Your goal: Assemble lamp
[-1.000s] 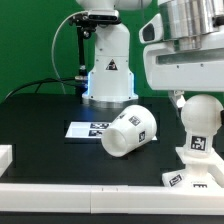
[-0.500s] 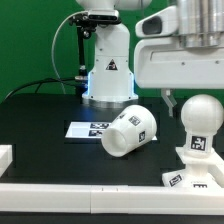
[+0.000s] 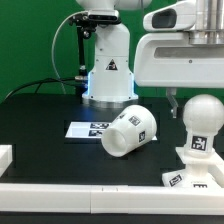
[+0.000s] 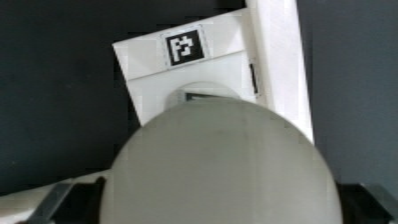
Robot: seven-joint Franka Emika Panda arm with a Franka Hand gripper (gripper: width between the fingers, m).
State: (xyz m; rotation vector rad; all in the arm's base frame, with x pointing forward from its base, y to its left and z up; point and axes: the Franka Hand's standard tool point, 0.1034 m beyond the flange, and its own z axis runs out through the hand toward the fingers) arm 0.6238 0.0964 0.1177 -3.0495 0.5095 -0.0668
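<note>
The round-headed bulb (image 3: 203,113) stands upright in the flared base (image 3: 195,178) at the exterior view's right. My gripper (image 3: 198,98) hangs right over the bulb's head. One finger (image 3: 172,99) shows against the head, and the gripper is closed on the bulb. In the wrist view the bulb's head (image 4: 217,150) fills the space between the dark fingers (image 4: 71,200) of my gripper (image 4: 217,208), with the tagged base (image 4: 175,60) below it. The cup-like shade (image 3: 128,131) lies on its side mid-table, apart from the gripper.
The marker board (image 3: 86,128) lies flat behind the shade. The large white robot pedestal (image 3: 107,70) stands at the back. A white rail (image 3: 100,192) runs along the table's front edge, and a white block (image 3: 5,156) sits at the exterior view's left.
My gripper's body and the wrist above it have turned. The bulb, base and shade have not moved.
</note>
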